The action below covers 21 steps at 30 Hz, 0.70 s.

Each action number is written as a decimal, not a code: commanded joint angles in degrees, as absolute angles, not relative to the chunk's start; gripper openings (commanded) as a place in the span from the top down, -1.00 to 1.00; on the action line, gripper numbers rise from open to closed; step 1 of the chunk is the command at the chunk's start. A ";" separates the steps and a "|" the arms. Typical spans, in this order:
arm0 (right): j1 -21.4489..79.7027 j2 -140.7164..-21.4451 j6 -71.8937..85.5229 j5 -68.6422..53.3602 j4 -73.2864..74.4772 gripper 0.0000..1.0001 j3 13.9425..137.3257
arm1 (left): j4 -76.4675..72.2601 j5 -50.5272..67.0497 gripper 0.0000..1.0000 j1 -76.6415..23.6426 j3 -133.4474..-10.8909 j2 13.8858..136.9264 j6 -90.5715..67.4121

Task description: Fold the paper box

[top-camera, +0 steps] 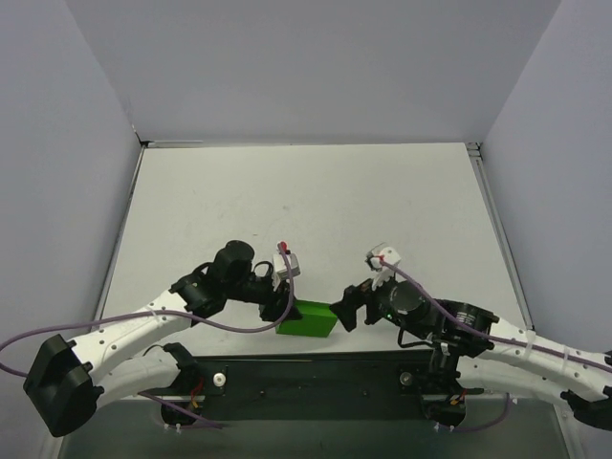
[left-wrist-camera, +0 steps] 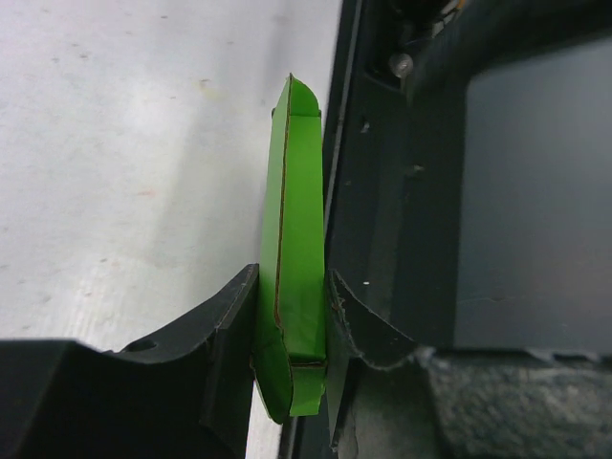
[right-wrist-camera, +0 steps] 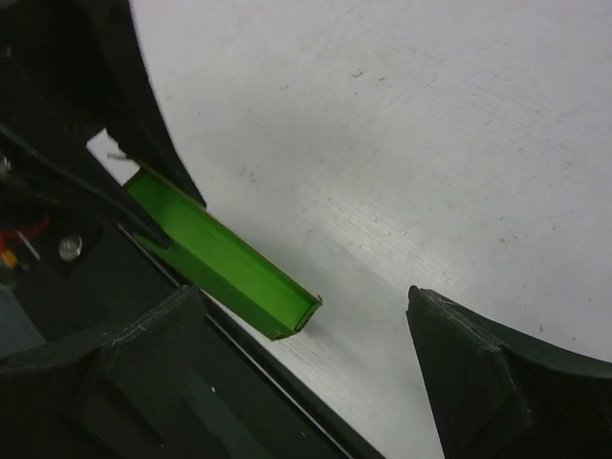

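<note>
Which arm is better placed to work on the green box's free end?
Likely right: the right gripper stands open beside the paper box's free end; the left gripper is clamped on it.

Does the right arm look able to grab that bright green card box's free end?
Probably yes: the right gripper is open beside the free end of the bright green card box, nothing between; the left gripper clamps the other end.

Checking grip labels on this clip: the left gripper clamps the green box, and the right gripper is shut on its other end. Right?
Not quite. The right gripper is open, its fingers spread wide by the free end of the box, as the right wrist view shows. The left gripper does clamp the box.
</note>
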<state>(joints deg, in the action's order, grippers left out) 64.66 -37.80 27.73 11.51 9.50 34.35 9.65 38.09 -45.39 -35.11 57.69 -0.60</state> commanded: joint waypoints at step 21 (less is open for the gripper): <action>92.98 -64.86 -0.62 26.62 9.76 -1.00 48.60 | 8.70 52.30 1.00 -40.26 -38.85 57.57 -11.86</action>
<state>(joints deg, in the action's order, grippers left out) 90.56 -62.46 0.49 23.35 9.72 46.04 10.31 51.11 -41.10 -36.62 57.87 -9.39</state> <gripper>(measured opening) 0.999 0.382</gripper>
